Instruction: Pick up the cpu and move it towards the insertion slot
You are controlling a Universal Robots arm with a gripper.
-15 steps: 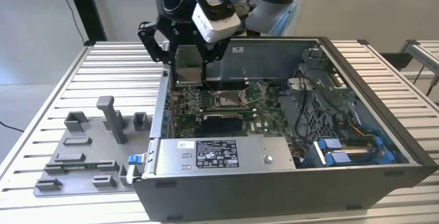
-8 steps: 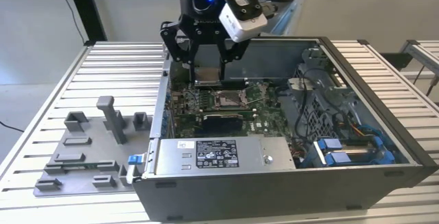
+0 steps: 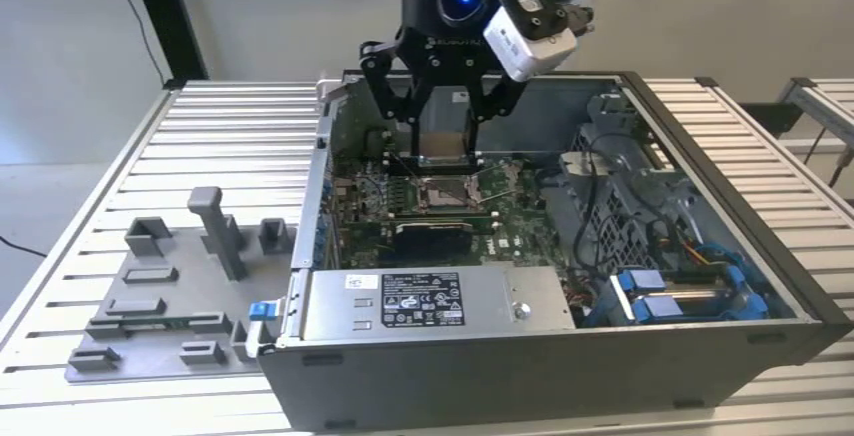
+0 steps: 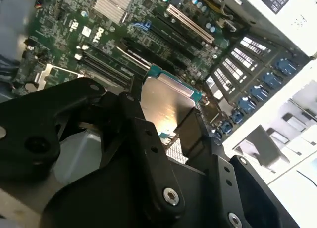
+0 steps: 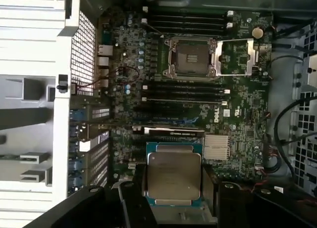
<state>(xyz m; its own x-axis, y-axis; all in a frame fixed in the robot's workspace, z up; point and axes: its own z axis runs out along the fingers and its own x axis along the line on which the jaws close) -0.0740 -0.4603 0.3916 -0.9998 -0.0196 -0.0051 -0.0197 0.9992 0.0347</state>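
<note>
Above the open computer case (image 3: 534, 376), which lies on its side on the slatted bench (image 3: 227, 126), I see the black arm (image 3: 447, 16) reaching down into the case. Its jaws are clamped on the cpu (image 5: 173, 174), black fingers (image 5: 210, 188) pressed against two opposite edges. The cpu is a thin square plate with a pale silver top and a teal rim, held flat in the air over the green motherboard (image 5: 237, 114); in the second wrist view its bright top (image 4: 166, 102) shows between the fingers. The insertion slot (image 5: 190, 57) sits on the board apart from the cpu, its dark centre bare and its metal frame swung open beside it. In the exterior view, the slot (image 3: 441, 194) lies just beneath the jaws. Grey fixture blocks (image 3: 174, 286) stand on the bench at the exterior view's left.
</note>
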